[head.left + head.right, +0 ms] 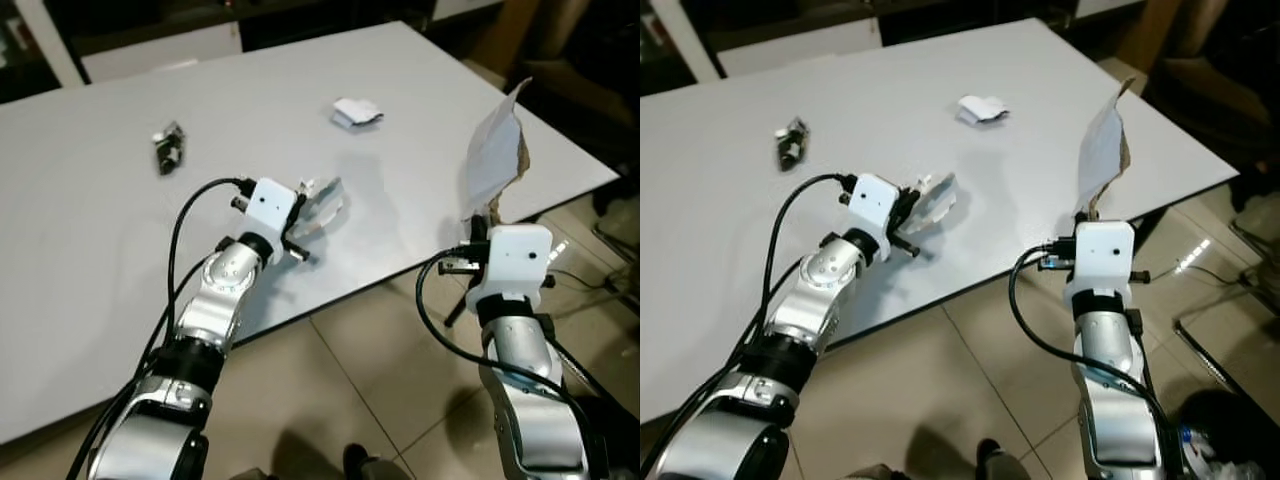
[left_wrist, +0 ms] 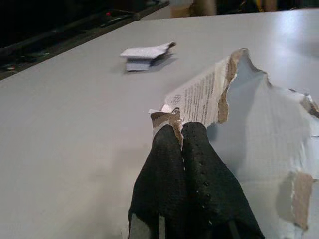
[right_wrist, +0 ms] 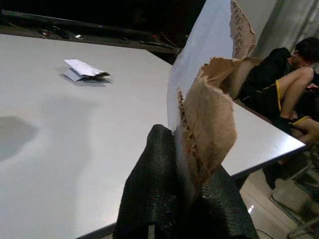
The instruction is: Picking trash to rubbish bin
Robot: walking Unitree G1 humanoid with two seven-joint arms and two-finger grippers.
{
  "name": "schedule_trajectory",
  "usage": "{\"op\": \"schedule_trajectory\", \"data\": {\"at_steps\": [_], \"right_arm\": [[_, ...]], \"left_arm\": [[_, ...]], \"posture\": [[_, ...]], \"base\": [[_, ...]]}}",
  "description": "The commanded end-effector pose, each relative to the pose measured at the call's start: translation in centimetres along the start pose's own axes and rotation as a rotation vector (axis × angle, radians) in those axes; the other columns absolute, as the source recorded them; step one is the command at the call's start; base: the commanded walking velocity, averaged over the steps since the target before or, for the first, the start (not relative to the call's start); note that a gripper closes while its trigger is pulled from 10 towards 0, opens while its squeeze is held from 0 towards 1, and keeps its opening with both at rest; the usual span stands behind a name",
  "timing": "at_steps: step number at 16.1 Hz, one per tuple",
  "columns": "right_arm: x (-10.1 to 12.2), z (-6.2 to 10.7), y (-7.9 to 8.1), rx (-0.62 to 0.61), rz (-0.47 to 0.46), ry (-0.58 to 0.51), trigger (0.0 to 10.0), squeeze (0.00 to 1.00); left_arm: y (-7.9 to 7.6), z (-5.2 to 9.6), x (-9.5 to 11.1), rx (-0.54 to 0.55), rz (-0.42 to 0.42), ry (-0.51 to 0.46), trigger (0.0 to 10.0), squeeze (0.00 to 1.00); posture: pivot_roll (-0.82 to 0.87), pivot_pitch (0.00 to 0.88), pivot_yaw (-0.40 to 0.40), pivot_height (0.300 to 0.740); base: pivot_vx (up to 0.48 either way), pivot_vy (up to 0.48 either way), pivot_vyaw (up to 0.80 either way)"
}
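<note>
My left gripper [image 1: 308, 222] is shut on a torn piece of printed white packaging [image 2: 239, 114], held just above the white table [image 1: 120, 240] near its front edge. My right gripper [image 1: 488, 222] is shut on a tall torn sheet of white and brown paper [image 1: 492, 150] that stands upright above the table's front right edge. A folded white paper scrap [image 1: 356, 112] lies further back on the table. A small dark crumpled wrapper [image 1: 169, 148] lies at the back left of the table.
Tiled floor [image 1: 340, 400] lies in front of the table. A person [image 3: 284, 84] in dark clothes sits beyond the table's right end. Dark furniture [image 1: 150, 20] runs along the far edge. A dark object [image 1: 1225, 430] sits on the floor at the lower right.
</note>
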State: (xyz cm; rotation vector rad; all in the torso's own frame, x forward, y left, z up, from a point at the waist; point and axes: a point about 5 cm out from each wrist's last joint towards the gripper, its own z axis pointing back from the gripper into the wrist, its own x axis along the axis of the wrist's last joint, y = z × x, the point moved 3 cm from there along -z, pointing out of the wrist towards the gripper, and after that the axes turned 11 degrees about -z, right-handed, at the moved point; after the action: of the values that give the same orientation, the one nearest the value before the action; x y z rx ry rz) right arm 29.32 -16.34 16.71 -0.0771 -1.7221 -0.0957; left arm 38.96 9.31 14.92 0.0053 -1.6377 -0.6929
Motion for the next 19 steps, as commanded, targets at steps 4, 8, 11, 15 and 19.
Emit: {"op": "schedule_trajectory", "data": {"at_steps": [4,8,11,15,19], "right_arm": [[0.0,0.3,0.0,-0.012,0.000,0.004,10.0,0.00],[-0.1,0.4,0.1,-0.009,-0.002,0.006,10.0,0.00],[-0.1,0.3,0.3,-0.006,-0.003,0.004,10.0,0.00],[-0.1,0.2,0.4,-0.004,-0.008,0.004,10.0,0.00],[-0.2,0.2,0.3,-0.006,-0.010,0.006,10.0,0.00]], "left_arm": [[-0.8,-0.5,0.6,-0.051,0.035,-0.038,10.0,0.00],[-1.6,-0.7,1.1,-0.102,0.063,-0.075,10.0,0.00],[-2.0,-0.8,1.4,-0.129,0.080,-0.093,10.0,0.00],[-2.2,-0.9,1.5,-0.146,0.100,-0.100,10.0,0.00],[-2.4,-1.0,1.9,-0.131,0.099,-0.119,10.0,0.00]], "posture": [[0.09,0.112,0.021,0.740],[0.09,0.110,0.018,0.740],[0.09,0.107,0.017,0.740],[0.09,0.107,0.017,0.740],[0.09,0.101,0.018,0.740]], "base": [[0.000,0.000,-0.78],[0.000,0.000,-0.78],[0.000,0.000,-0.78],[0.000,0.000,-0.78],[0.000,0.000,-0.76]]}}
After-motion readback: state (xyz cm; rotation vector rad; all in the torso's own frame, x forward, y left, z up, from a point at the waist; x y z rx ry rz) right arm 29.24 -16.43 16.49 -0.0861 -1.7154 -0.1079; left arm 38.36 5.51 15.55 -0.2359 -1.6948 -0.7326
